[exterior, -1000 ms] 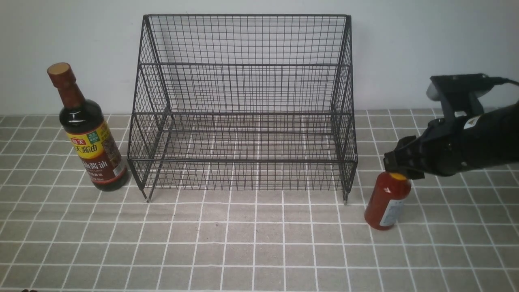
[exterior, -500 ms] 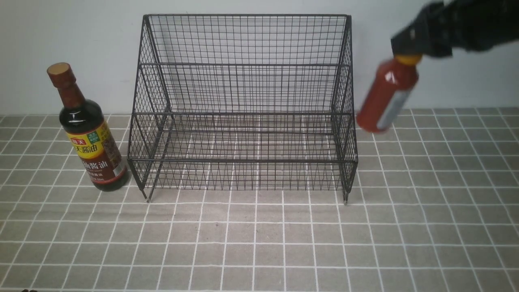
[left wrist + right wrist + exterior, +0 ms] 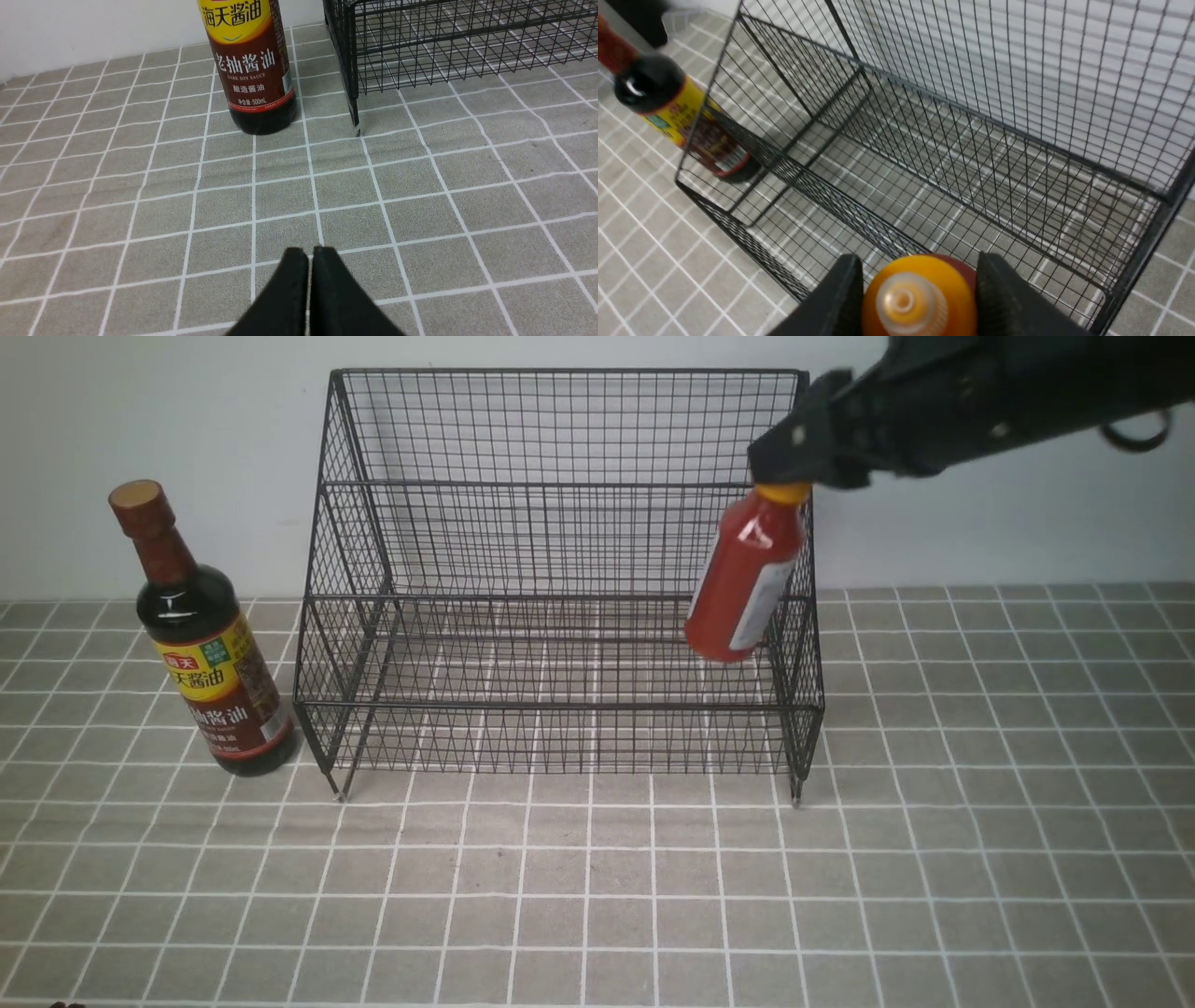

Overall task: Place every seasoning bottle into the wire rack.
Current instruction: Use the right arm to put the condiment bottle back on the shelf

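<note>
The wire rack (image 3: 560, 707) stands with both tiers bare, so by my reading neither bottle is home yet and the task is barely under way. The soy-sauce bottle (image 3: 210, 663) stands upright on the surface just beside the rack's left side, outside it and untouched. That one is all left to do.

The red squeeze bottle (image 3: 742, 583) is in the air, hanging tilted over the rack's right end above the lower tier, its base clear of the wires as far as I can tell. The right gripper (image 3: 784, 481) is clamped on its yellow cap (image 3: 915, 298), one finger on each side. I judge the first placement roughly half done – lowering and release remain. The left gripper (image 3: 310, 280) sits low over the surface, well short of the soy-sauce bottle, its fingers pressed together with nothing between them.

A plain pale wall (image 3: 980, 448) runs close behind the rack. The surface (image 3: 597, 896) is grey, ruled into squares by white lines like tiling – the left wrist view shows faint ripples, so I take it for a cloth or mat and not hard tile
</note>
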You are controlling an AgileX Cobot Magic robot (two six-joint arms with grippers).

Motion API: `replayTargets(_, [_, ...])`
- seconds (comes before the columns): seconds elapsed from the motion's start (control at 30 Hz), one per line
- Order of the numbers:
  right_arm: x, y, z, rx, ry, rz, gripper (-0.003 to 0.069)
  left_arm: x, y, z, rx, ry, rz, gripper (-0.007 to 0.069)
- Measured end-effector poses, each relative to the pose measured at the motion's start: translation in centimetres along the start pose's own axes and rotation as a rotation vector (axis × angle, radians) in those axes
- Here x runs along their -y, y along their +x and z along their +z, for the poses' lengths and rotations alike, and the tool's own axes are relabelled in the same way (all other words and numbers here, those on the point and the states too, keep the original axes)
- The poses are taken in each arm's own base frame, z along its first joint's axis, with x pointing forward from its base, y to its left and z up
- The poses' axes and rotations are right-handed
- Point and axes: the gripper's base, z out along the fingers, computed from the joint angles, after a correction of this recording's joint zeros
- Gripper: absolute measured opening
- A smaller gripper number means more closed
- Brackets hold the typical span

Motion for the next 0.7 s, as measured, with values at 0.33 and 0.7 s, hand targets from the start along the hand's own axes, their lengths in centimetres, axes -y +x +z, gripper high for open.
replayTargets(0.33, [0.9, 2.3, 4.7, -0.137, 0.02, -0.123, 0.0287, 0.0, 0.0, 0.0, 0.0, 0.0, 0.0, -0.0007])
replayTargets(0.7, [0.6, 3.9, 6.7, -0.245, 0.001, -0.178, 0.03, 0.0, 0.0, 0.0, 0.0, 0.0, 0.0, -0.0007])
